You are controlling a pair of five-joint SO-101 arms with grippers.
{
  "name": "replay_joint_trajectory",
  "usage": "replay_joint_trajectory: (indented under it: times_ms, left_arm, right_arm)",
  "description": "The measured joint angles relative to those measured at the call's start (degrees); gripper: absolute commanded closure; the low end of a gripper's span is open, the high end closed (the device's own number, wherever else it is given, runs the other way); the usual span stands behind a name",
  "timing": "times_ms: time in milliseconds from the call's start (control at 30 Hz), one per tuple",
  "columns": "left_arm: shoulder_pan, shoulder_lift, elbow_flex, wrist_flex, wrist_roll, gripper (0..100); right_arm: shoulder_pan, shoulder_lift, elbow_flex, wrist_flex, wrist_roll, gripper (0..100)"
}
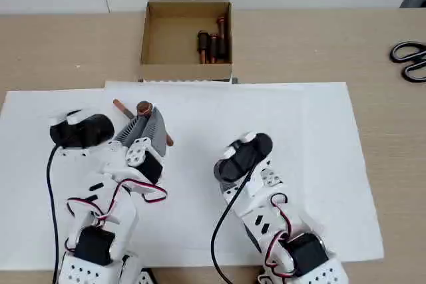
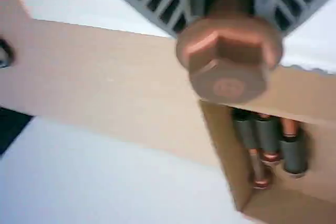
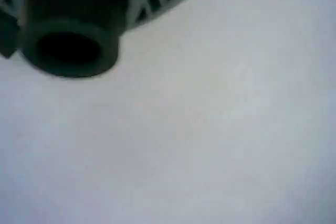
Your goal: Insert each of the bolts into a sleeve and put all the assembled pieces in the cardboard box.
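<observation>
"Bolt (image 1: 144,108) is sitting in the left gripper (image 1: 144,119), which is pinching it just below the hex head, at about 9 o'clock on the white paper (image 1: 299,164). Where is the sleeve waiting?"

"The sleeve (image 3: 68,66) is sitting in the right gripper (image 3: 79,3), which seems to be pinching it with the open end facing out. That arm is hanging just right of the middle of the paper, well apart from the bolt."

"So what is worrying you?"

"Alignment, mostly. The two parts are pointing in different directions, so I am expecting the bolt tip to catch on the sleeve's rim if the arms are meeting at an angle. A push then could be twisting either part in its grip, or knocking it loose."

"Anything lying in the way?"

"A copper rod (image 1: 120,106), probably another bolt, is lying on the paper and passing beneath the left gripper. If that arm is dipping while turning, it could be rolling the rod off across the counter (image 1: 66,38)."

"And the cardboard box (image 1: 186,70)?"

"It is standing at 12 o'clock, with three assembled pieces (image 1: 212,46) crowding its 3 o'clock side. A drop made too near the front wall is risking a bounce back onto the paper."
</observation>
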Motion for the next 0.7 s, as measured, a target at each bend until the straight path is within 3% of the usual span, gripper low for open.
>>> replay_joint_trajectory:
  times_ms: [333,700]
  left_arm:
    - [5.1,-5.54,6.24,0.0,7.91,99]
    - [9.76,-7.91,7.3,0.0,9.23,99]
  right_arm:
    - [-5.01,-4.22,4.57,-0.09,5.19,99.6]
    - [-7.3,-4.22,4.57,-3.6,5.54,99.6]
